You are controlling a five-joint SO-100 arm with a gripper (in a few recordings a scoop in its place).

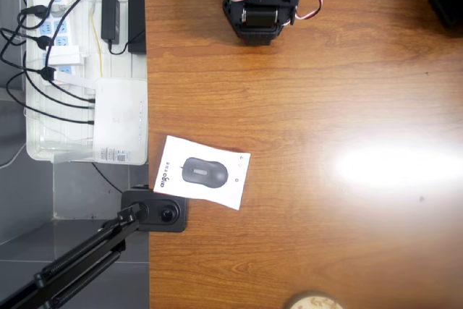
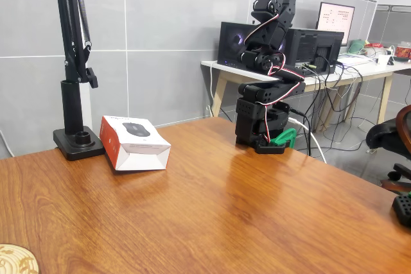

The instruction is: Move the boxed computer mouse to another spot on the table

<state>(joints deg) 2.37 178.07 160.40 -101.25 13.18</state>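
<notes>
The boxed computer mouse point(image 1: 202, 172) lies flat near the table's left edge in the overhead view, its white top printed with a dark mouse. In the fixed view the box point(image 2: 135, 142) shows an orange-red side and sits at the back left of the table point(image 2: 225, 210). My black arm point(image 1: 260, 5) stands folded at the table's far edge, well away from the box. Its gripper point(image 2: 292, 74) is raised high over the base with its fingers lying together and nothing between them.
A black stand's base point(image 1: 155, 211) clamps the table edge right beside the box. A white tray point(image 1: 43, 70) with power strips, cables and a white router-like box point(image 1: 119, 117) sits off the table. A round cork disc point(image 1: 312, 302) lies at the near edge.
</notes>
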